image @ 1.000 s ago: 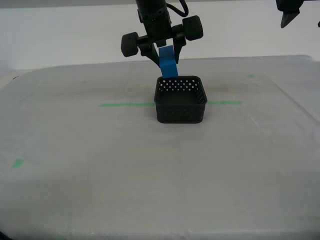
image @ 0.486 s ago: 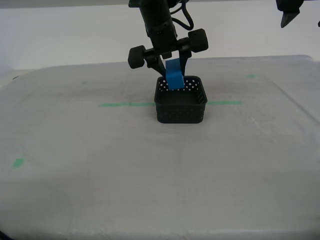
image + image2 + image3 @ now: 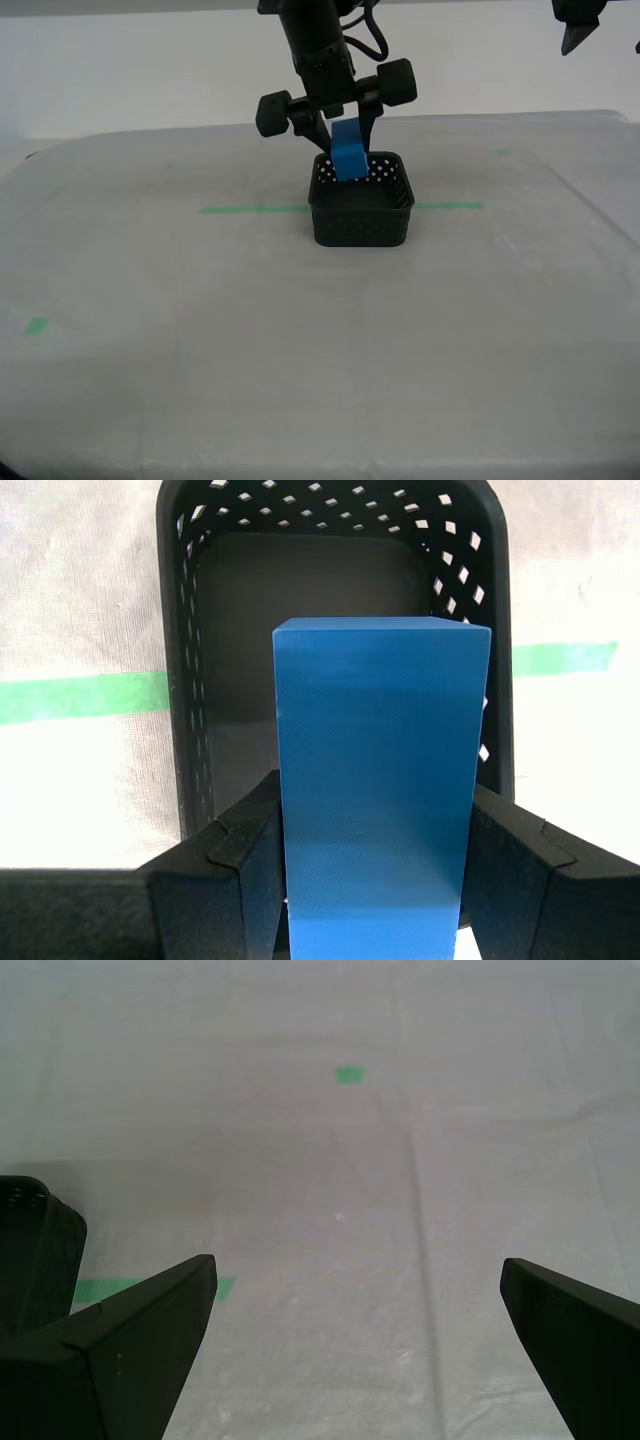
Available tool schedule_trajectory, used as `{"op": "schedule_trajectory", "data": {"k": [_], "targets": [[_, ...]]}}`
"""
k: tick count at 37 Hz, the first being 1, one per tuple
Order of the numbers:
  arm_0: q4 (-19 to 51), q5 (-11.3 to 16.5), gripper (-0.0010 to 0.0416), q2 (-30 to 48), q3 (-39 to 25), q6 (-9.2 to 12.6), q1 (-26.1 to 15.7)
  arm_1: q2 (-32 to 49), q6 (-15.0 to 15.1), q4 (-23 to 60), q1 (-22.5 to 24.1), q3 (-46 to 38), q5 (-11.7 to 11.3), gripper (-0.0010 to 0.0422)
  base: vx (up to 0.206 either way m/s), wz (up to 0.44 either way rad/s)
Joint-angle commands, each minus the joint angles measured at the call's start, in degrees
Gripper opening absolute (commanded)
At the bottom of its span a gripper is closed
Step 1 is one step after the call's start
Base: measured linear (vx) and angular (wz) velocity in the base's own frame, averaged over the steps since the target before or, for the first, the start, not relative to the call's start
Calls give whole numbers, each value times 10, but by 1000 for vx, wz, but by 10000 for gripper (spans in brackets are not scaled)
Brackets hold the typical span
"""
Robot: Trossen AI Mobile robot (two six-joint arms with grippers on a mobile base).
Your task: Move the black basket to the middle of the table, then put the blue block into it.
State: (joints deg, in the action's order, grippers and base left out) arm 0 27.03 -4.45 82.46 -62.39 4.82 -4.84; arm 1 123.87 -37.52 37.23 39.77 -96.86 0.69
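Basket (image 3: pixel 361 212): sits on the table (image 3: pixel 200 330), straddling the green tape line (image 3: pixel 250 209); judged near the middle, so the first step looks done.
Block (image 3: pixel 347 150): clamped between the jaws of my second end effector (image 3: pixel 340 135), hanging over the basket's opening, its lower end at about rim level.
Second wrist view: the block (image 3: pixel 380 780) is upright between both fingers (image 3: pixel 245 870), the basket floor (image 3: pixel 310 590) bare beneath it.
First end effector (image 3: pixel 355 1345): spread wide, holding nothing, beside the basket and above bare cloth.
Left to do: lower a little and let go; the block is not yet inside.
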Motion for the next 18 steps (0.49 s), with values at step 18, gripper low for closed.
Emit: {"op": "schedule_trajectory", "data": {"k": [18], "targets": [[-1,-2,399,0,0,0,0,0,44,49,0,-49,-5,241,0,0]]}}
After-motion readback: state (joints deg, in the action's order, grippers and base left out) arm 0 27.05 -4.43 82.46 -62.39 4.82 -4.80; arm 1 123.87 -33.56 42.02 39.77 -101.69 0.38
